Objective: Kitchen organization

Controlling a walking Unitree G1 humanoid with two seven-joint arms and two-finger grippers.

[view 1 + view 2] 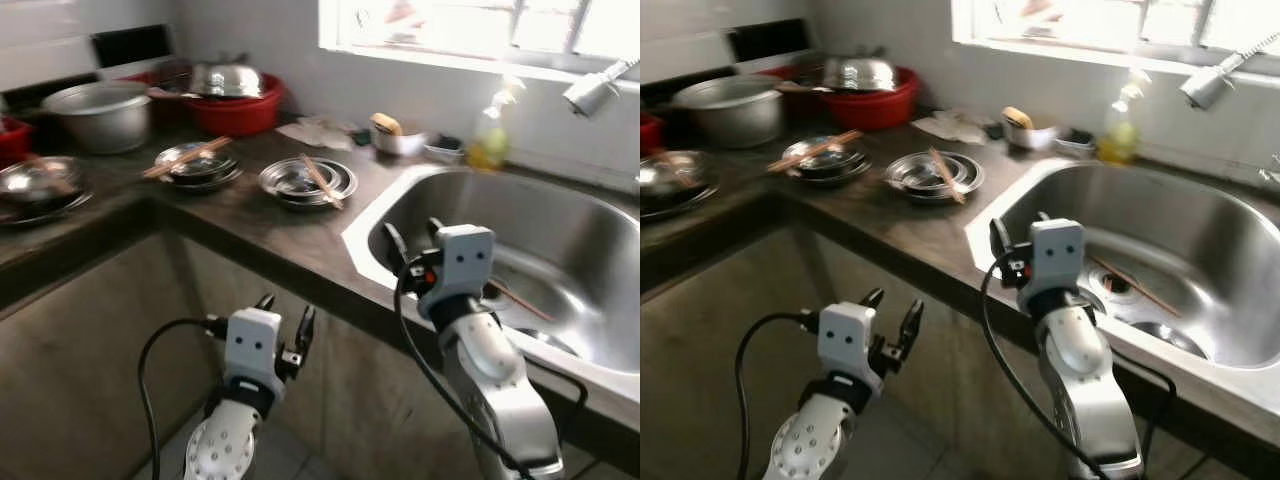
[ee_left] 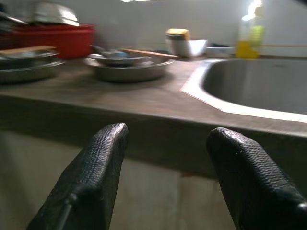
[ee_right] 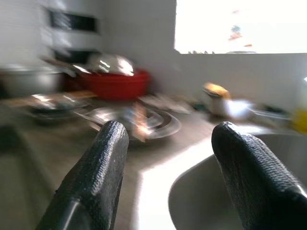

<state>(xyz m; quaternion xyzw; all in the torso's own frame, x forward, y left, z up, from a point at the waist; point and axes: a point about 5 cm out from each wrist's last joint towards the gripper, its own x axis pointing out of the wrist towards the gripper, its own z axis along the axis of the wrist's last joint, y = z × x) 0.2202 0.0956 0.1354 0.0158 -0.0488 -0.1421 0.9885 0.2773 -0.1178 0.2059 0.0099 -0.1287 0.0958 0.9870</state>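
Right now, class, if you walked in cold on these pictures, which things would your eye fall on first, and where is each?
First, the red basin at the back of the counter, with a shiny steel bowl in it. Next, the big steel sink under the bright window, a chopstick lying in it. Then the right gripper raised at the sink's near edge and the left gripper lower, before the counter front, both with jaws open.
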